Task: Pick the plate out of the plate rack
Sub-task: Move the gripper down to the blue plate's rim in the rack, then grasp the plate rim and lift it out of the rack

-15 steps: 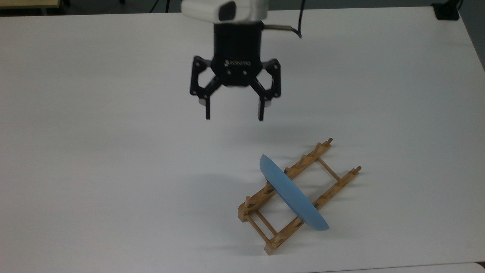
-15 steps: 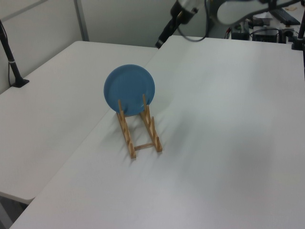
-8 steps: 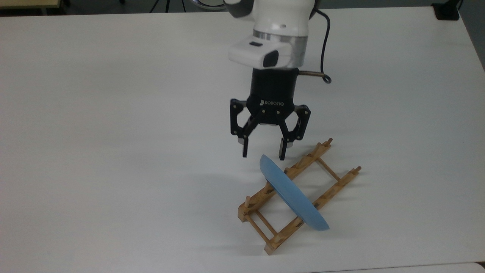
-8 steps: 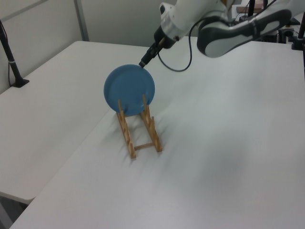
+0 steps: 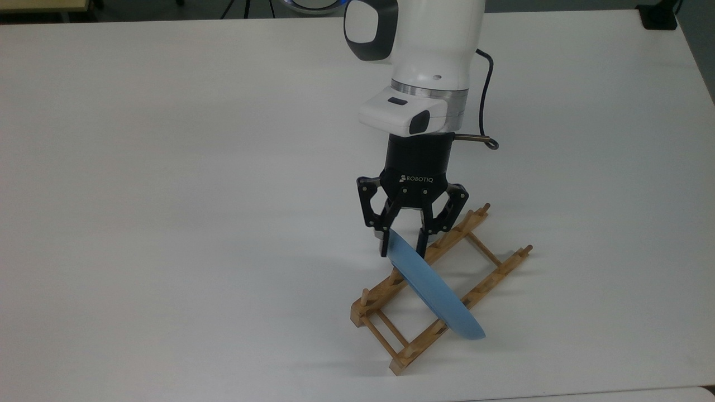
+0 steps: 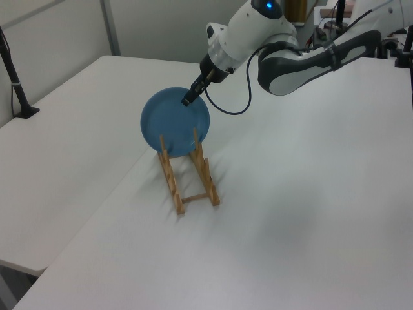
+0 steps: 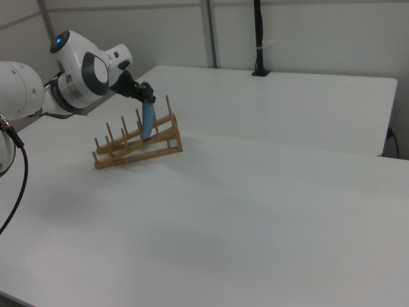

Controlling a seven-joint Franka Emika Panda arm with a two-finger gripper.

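- Standing on edge in the plate rack (image 5: 441, 290), slotted between upright pegs so as to stay near vertical: the light-blue plate (image 5: 433, 287), leaning a little against the pegs behind.
- Seen in the left view as a full blue disc (image 6: 175, 121) at the far end of the rack (image 6: 188, 174); seen edge-on in the right view (image 7: 148, 118), with the rack (image 7: 137, 146) stretching toward the right view's left.
- Lowered over the plate's upper rim: the gripper (image 5: 402, 245), fingers apart and straddling the rim, one on each face, ready to pinch the thin edge.
- Pointing down along the plate's plane, probably so that a straight lift clears the pegs without dragging.
- Hard to say whether either fingertip touches the plate yet; from the top view, close beside both faces but seemingly not clamped.
- Reaching in from the left view's upper right (image 6: 189, 100), and from the right view's left (image 7: 147, 94).
- Resting on a plain white table (image 5: 167, 195), rack lying diagonally, one end close to the table's edge.
- Judged stage: positioned for the grasp, closing and lifting not yet done.
- Risk to mind: tipping the rack if the plate catches a peg on the way up.
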